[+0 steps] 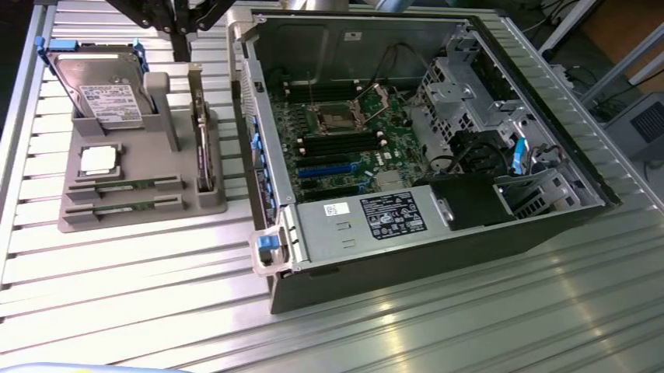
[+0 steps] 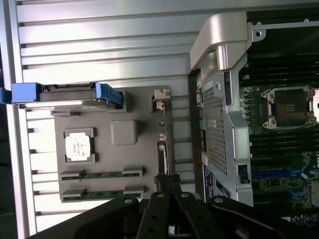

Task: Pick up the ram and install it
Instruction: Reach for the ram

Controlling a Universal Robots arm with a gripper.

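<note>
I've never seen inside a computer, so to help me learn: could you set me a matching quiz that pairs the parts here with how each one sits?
Things:
1 hard drive
2 processor chip
3 ram sticks
4 computer case

States:
A open, insides showing
B lying flat, silver and square
C standing on edge
D standing on edge, long and green, a pair

Pairs: 1-C, 2-B, 3-D, 4-A.

Hard glare whitens the ribbed metal surface (image 1: 155,264), while the open computer case (image 1: 311,47) lies in softer light
</note>
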